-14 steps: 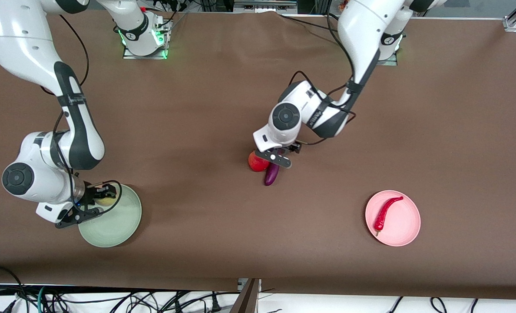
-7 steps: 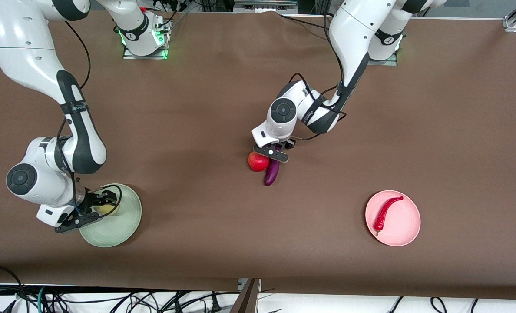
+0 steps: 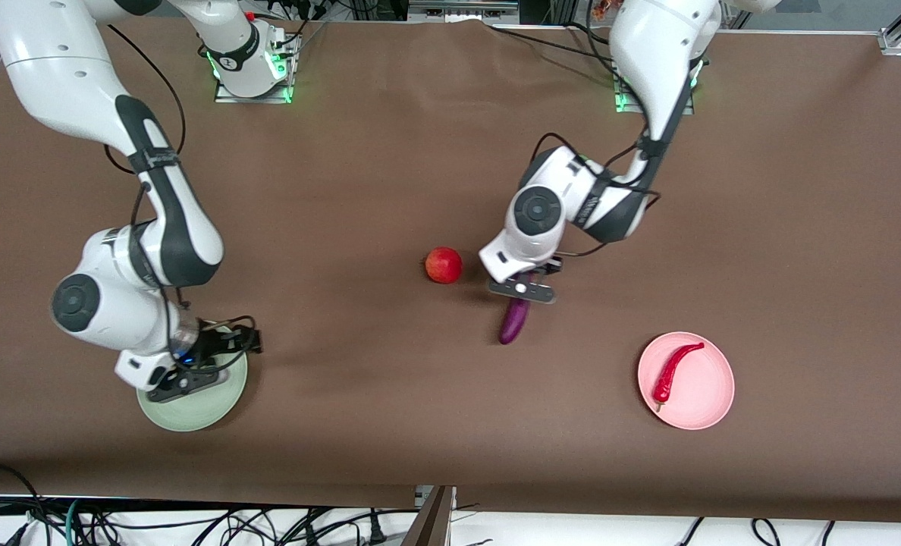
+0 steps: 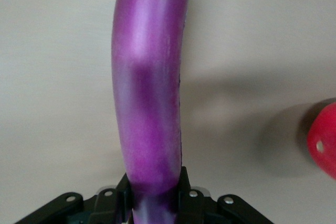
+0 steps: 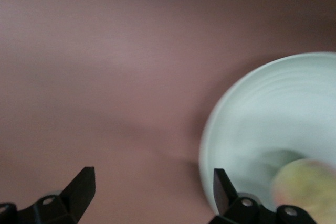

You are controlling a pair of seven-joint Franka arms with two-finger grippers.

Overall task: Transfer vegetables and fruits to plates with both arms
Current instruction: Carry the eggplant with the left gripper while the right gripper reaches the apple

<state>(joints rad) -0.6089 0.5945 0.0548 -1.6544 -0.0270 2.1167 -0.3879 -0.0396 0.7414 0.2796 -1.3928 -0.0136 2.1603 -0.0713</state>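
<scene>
My left gripper point(image 3: 525, 294) is shut on the stem end of the purple eggplant point(image 3: 513, 322) and holds it over bare table between the red fruit point(image 3: 444, 265) and the pink plate point(image 3: 704, 394). The left wrist view shows the eggplant point(image 4: 149, 77) clamped between the jaws and the red fruit point(image 4: 323, 140) beside it. The red chili point(image 3: 670, 371) lies on the pink plate. My right gripper point(image 3: 227, 345) is open and empty over the rim of the green plate point(image 3: 185, 406). The peach point(image 5: 307, 187) lies in the green plate point(image 5: 262, 124); the front view hides it.
The brown table point(image 3: 344, 189) carries nothing else. Its front edge runs along the bottom of the front view, with cables below it. The arm bases stand at the table's back edge.
My left gripper has lifted the eggplant and carried it toward the pink plate; the red fruit shifted slightly. My right gripper has let go of the peach and moved off it toward the table's middle.
</scene>
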